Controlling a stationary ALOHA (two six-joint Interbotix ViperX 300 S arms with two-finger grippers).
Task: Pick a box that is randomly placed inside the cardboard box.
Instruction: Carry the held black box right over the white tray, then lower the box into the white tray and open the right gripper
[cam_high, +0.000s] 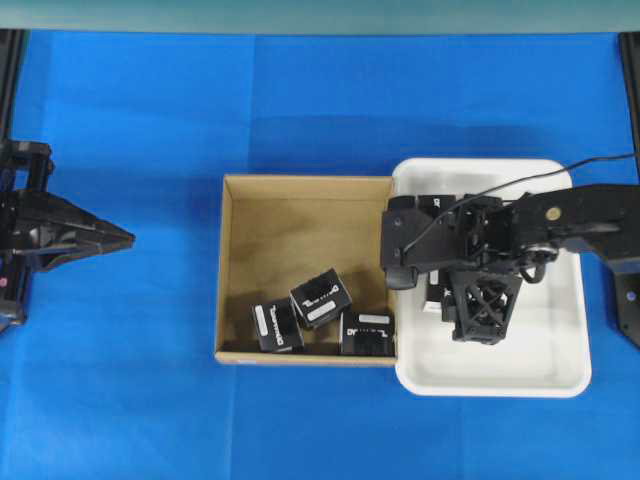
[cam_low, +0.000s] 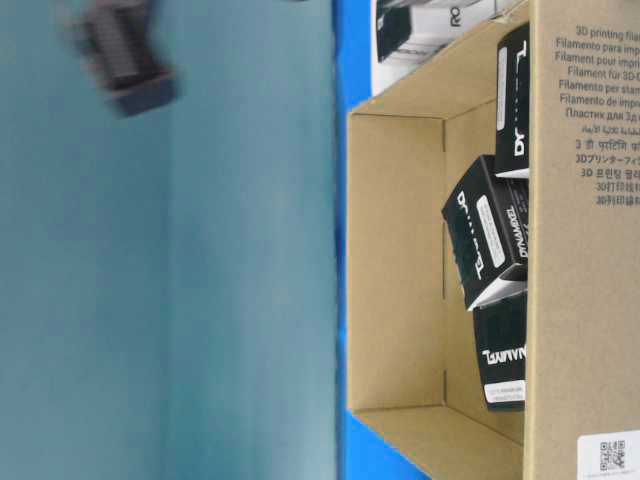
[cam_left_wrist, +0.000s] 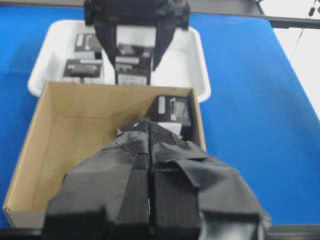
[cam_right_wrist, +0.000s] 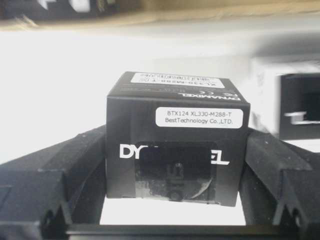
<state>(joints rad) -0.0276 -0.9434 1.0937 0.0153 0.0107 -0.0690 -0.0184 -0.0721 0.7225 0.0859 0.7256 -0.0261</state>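
The brown cardboard box (cam_high: 226, 270) lies mid-table with three black boxes in its near-right part: one (cam_high: 275, 326), one tilted (cam_high: 320, 297) and one (cam_high: 367, 332). They also show in the table-level view (cam_low: 485, 245). My right gripper (cam_high: 408, 243) is over the left part of the white tray (cam_high: 560, 300). It is shut on another black box (cam_right_wrist: 175, 125), and its fingers (cam_right_wrist: 87, 155) press both sides. From the left wrist view that box (cam_left_wrist: 132, 67) hangs between the two fingers. My left gripper (cam_high: 125, 238) stays shut and empty, left of the cardboard box.
More black boxes sit in the tray (cam_left_wrist: 82, 67), one behind the held box (cam_right_wrist: 300, 107). The tray's rim (cam_left_wrist: 202, 75) touches the cardboard box's right wall (cam_high: 393, 270). Blue table (cam_high: 300, 110) surrounds both.
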